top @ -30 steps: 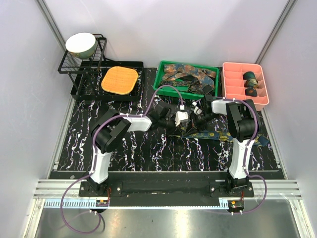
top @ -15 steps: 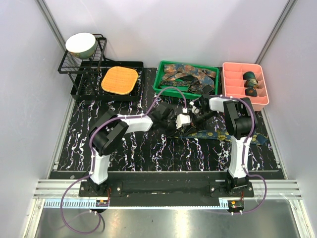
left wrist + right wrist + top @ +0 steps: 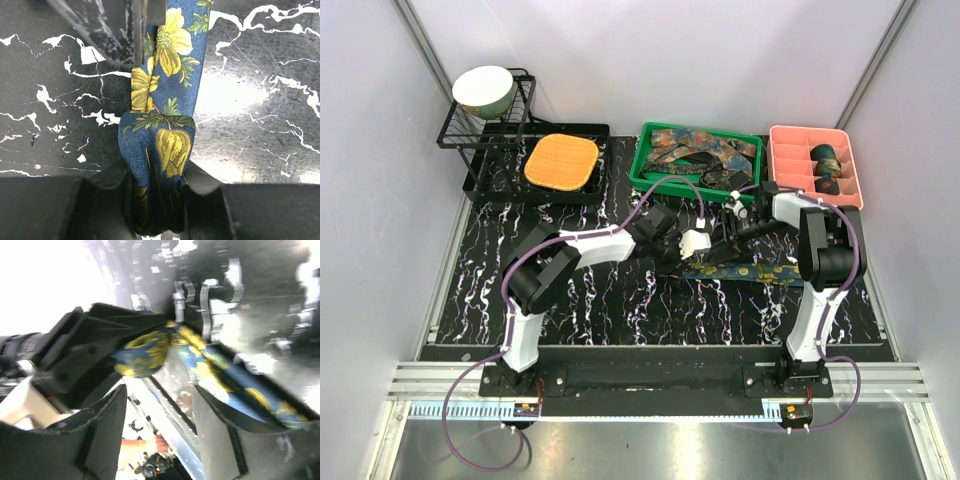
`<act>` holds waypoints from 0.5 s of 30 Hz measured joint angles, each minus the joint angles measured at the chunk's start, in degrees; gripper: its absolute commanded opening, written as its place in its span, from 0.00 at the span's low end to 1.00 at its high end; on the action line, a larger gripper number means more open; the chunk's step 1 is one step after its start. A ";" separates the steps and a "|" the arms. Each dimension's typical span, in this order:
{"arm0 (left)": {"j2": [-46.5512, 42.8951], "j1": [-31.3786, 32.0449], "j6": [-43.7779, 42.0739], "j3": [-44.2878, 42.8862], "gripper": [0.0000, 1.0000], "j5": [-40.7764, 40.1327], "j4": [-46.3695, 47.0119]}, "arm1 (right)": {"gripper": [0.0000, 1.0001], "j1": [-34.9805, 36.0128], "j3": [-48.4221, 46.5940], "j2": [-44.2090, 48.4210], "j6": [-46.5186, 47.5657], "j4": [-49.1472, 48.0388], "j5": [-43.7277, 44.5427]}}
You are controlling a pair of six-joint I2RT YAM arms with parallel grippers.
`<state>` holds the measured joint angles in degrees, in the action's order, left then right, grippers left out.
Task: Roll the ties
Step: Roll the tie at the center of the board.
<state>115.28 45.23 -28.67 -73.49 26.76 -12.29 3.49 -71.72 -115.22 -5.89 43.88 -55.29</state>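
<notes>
While my left claw (image 3: 155,186) clamps the folded tie (image 3: 172,145), my right claw (image 3: 160,400) gapes, released.
With the tail lying loose toward three o'clock, that fold may spring open.

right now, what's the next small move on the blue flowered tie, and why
Probably close the right gripper on the navy fabric necktie with yellow flowers just past its fold, to wrap it over. The left gripper pinches only a first small fold, the right gripper stands open beside the strip, and most of the tie lies flat on the black marbled table.
</notes>
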 measured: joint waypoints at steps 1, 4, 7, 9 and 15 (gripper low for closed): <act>0.00 0.09 0.00 -0.07 0.25 -0.24 -0.11 | 0.61 0.00 0.63 0.92 -0.39 -0.76 -0.52; 0.07 0.33 -0.04 -0.42 0.26 -0.85 -0.63 | 0.59 1.29 1.53 1.70 -1.79 -2.82 -1.92; 0.09 0.48 -0.07 -0.68 0.27 -1.27 -1.07 | 0.56 3.48 3.13 1.70 -3.65 -6.08 -2.62; 0.13 0.55 -0.15 -0.79 0.27 -1.40 -1.22 | 0.52 4.76 3.85 1.70 -4.52 -7.48 -2.73; 0.35 0.66 -0.44 -1.27 0.29 -1.46 -2.01 | 0.12 7.56 4.94 1.68 -6.40 -11.50 -2.91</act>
<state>115.63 45.89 -29.10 -74.76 25.30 -14.31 11.05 -66.78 -113.54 -12.29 32.38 -58.19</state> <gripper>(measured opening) 0.275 0.358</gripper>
